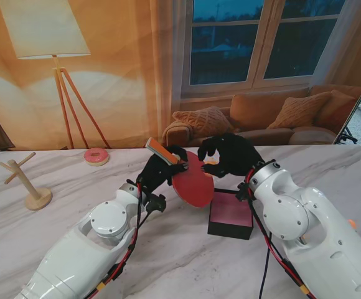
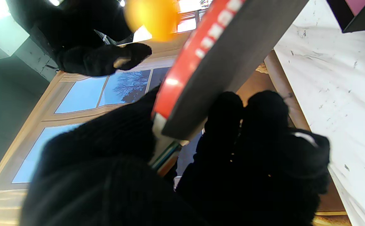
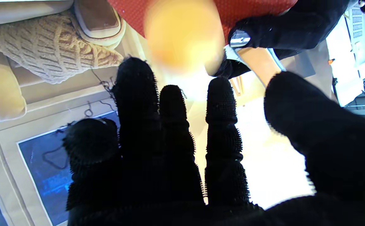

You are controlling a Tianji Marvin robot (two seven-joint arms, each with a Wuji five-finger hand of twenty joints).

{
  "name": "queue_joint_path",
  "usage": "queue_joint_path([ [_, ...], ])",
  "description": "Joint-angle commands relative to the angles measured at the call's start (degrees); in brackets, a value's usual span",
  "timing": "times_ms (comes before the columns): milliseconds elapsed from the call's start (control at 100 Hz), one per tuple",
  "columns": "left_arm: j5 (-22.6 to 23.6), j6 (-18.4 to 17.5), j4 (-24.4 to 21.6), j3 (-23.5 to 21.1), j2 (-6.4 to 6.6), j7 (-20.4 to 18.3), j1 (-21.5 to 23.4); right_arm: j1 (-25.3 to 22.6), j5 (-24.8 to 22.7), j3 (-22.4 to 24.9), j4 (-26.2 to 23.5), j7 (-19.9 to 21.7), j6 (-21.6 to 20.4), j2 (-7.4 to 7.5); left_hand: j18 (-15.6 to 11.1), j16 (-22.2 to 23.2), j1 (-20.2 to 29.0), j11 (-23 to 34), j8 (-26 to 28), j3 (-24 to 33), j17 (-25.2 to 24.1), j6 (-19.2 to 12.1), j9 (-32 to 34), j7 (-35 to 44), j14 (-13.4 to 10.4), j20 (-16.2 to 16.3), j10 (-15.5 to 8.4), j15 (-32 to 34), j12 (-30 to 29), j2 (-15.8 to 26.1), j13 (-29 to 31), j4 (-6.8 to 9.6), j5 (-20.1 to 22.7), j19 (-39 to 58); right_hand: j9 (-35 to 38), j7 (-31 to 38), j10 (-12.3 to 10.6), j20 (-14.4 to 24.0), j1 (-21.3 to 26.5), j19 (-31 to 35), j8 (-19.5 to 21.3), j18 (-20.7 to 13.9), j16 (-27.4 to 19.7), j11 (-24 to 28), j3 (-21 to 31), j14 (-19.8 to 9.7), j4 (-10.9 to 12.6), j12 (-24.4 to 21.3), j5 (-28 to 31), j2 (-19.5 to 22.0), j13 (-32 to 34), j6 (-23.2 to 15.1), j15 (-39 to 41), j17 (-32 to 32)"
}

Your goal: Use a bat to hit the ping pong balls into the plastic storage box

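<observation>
Left arm reaching up from the near-left corner, black-gloved left hand raised off the table with fingers and thumb curled tight around a handle. Right arm bent in from the near-right corner, right hand lifted just beside the left hand at about the same height, palm turned away, gripping nothing. Right fingers stretched out and slightly spread, thumb held apart from them.
</observation>
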Motion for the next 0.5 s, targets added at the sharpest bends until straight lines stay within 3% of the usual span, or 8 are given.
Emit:
queue_joint_path([
  [0, 0.4, -0.3, -1.1, -0.4, -0.16, -0.7, 0.5, 0.2, 0.2, -0.5, 0.2, 1.1, -0.2, -0.02, -4.7, 0.9, 0.1, -0.3, 0.8, 3.8, 0.3, 1.0, 1.0, 3.0, 6.8, 0.5, -7.3, 1.3, 1.9, -0.9, -0.5, -1.66, 1.6, 2.4, -3.5, -3.1, -0.7, -0.2, -2.6, -0.7, 1.8, 0.6, 0.0, -1.6, -0.9, 1.1, 3.4, -1.2, -4.0, 1.2, -2.0, 0.3, -1.1, -1.7],
  [200, 2.2, 0.0, -2.5, -1.7, 0.54, -1.1, 1.1, 0.2, 0.7, -1.3, 0.3, 1.2, -0.1, -0.03, -4.6, 1.0, 0.1, -0.3, 0.9, 3.8, 0.3, 1.1, 1.0, 3.0, 6.8, 0.6, -7.2, 1.4, 2.1, -0.8, -0.3, -1.68, 1.5, 2.4, -5.7, -4.1, -0.8, 0.0, -4.1, -1.4, 2.4, 0.9, 0.0, -2.5, -2.6, 1.4, 3.5, -1.5, -6.6, 1.6, -3.7, 0.1, -1.8, -3.6],
  [490, 8.8, 2.1, -5.8, -4.5, 2.30, -2.1, 3.7, -0.4, 0.0, -0.5, 0.4, 0.8, -0.1, -0.03, -4.9, 1.0, 0.2, -0.2, 0.9, 3.6, 0.7, 1.2, 1.0, 2.9, 6.7, 0.7, -7.1, 1.7, 2.2, -0.6, -0.1, -1.70, 1.4, 2.7, -6.1, -4.2, -0.7, 0.2, -4.0, -2.2, 3.0, 0.6, 0.1, -2.5, -3.0, 1.3, 3.8, -1.5, -6.3, 2.0, -4.7, 0.2, -2.4, -4.7],
])
